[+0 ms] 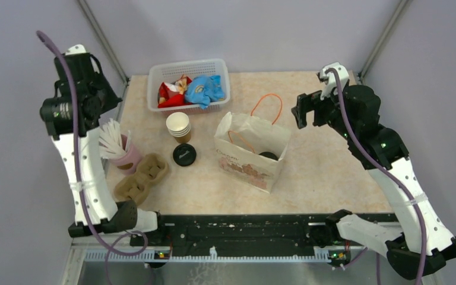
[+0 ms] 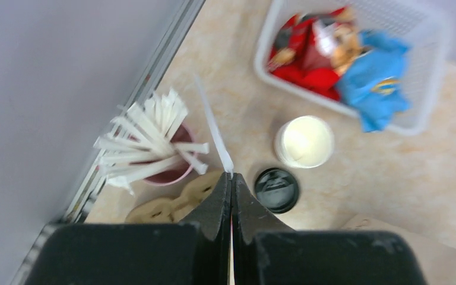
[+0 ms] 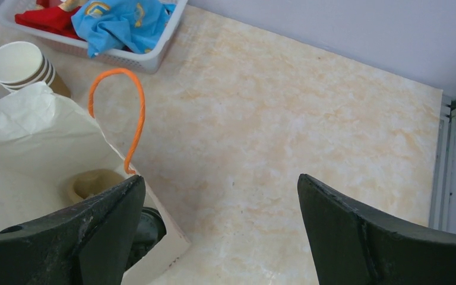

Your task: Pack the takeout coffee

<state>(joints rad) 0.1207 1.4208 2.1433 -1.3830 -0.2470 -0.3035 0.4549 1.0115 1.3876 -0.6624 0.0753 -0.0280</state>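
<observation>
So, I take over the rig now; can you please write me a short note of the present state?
Left gripper: shut on one straw, raised near the straw cup.
Right gripper: open, empty, raised by the bag.
Coffee: its black lid shows inside the bag, so likely packed.
Left to do: probably drop the straw into the bag.

Lab rig: grey walls (image 1: 243, 29) enclose marbled tabletop (image 1: 332, 166).
</observation>
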